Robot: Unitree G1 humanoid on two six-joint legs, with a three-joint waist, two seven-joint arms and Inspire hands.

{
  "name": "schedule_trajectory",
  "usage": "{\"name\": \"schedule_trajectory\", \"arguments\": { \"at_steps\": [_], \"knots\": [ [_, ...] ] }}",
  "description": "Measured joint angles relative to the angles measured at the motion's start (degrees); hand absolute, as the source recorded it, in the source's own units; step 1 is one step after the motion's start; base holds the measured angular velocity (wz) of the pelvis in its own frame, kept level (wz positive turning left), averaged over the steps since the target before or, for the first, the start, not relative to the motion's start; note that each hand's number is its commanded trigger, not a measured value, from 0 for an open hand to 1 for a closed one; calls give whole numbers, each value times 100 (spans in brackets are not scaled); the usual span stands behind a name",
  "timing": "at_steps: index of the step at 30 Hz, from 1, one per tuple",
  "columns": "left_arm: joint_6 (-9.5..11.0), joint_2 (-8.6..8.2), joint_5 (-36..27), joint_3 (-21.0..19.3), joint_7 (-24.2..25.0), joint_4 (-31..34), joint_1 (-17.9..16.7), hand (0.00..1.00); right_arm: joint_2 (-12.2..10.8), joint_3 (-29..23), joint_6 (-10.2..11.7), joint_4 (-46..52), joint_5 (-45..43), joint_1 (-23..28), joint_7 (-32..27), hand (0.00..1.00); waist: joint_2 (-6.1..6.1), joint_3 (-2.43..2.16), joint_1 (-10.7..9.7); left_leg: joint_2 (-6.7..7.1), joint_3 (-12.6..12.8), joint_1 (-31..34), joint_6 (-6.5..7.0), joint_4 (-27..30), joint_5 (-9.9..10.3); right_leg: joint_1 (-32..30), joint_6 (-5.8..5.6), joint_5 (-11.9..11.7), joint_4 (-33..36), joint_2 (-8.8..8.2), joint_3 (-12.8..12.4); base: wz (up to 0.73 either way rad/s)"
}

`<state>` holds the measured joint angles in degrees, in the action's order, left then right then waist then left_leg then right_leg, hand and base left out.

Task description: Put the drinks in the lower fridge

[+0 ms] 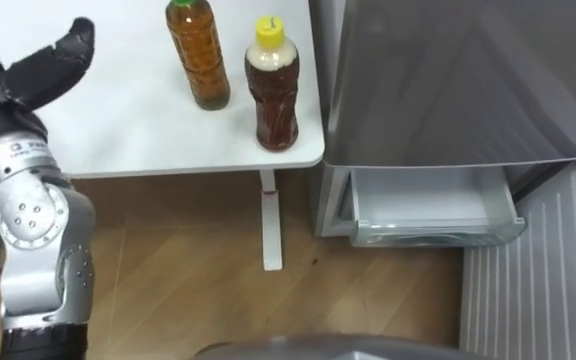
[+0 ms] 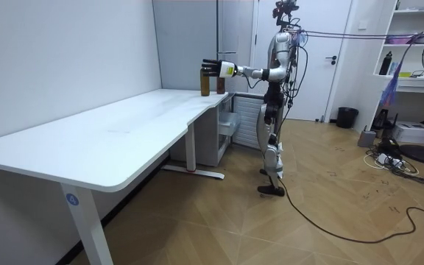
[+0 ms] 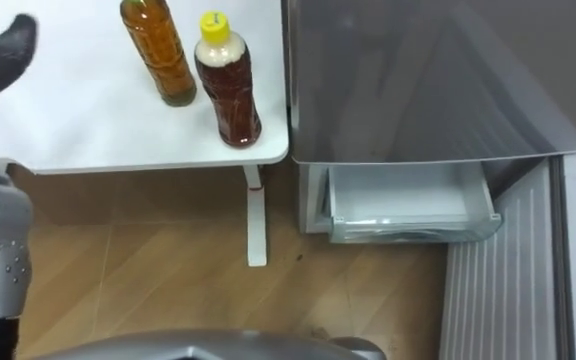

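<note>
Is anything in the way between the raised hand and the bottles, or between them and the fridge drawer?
Nothing visible. The left hand hovers over bare table beside the green-capped bottle and yellow-capped bottle; the open drawer sits just past the table's corner.

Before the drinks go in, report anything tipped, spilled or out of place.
Nothing stands out. The green-capped bottle and yellow-capped bottle stand upright and capped on the white table, no spill; the lower fridge's drawer looks undamaged.
</note>
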<state>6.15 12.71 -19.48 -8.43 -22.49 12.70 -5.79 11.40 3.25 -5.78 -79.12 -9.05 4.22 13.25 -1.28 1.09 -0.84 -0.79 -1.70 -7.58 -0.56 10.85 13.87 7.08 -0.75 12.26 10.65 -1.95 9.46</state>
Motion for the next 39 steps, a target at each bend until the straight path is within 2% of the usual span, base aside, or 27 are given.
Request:
{"name": "schedule_trajectory", "arguments": {
  "at_steps": [2,5,8,12,15,23,29,35,39],
  "knots": [
    [-139,1,-15,6,295,243,0,0,4,0,-5,10,-1,4,18,0,-4,10,-55,-3,15,25,-1,2,-1,-58,6,6,6,2,-6,-2],
    [-204,48,-14,86,673,544,106,0,5,0,-64,37,-7,13,76,0,14,-2,-97,-3,16,102,-1,14,-1,-131,7,8,15,0,-2,-1],
    [-374,139,-9,189,1069,547,257,0,5,-14,-132,47,-43,15,130,0,67,-20,-119,-4,17,103,-1,15,-1,-115,7,8,15,2,-4,0],
    [-654,146,1,196,1461,546,317,0,6,-18,-146,84,-56,8,120,0,128,-42,-207,-5,17,108,-1,35,0,-95,8,4,18,2,-2,0],
    [-766,144,-1,198,1692,546,318,0,6,-17,-183,106,-56,26,100,0,143,-48,-239,-6,27,86,-1,52,0,-60,10,3,16,1,0,0],
    [-895,120,-9,423,2089,575,318,0,4,-14,-190,117,-53,12,65,0,114,-47,-266,-17,78,81,-1,52,0,-87,18,-4,23,4,-4,0],
    [-985,107,-2,510,2334,711,318,0,4,-3,-288,114,-53,11,68,0,108,-49,-262,-23,81,66,-1,52,-1,-95,19,-4,27,11,-12,0],
    [-1019,-54,-5,538,2497,717,318,0,4,-5,-298,122,-59,6,62,0,84,-46,-222,-26,108,50,-2,43,-1,-83,20,-5,15,19,-42,-1],
    [-1113,-67,-3,538,2585,717,318,0,4,-7,-301,118,-60,4,54,0,85,-45,-215,-26,108,46,-2,42,-1,-53,20,-5,11,20,-44,0]
  ]
}}
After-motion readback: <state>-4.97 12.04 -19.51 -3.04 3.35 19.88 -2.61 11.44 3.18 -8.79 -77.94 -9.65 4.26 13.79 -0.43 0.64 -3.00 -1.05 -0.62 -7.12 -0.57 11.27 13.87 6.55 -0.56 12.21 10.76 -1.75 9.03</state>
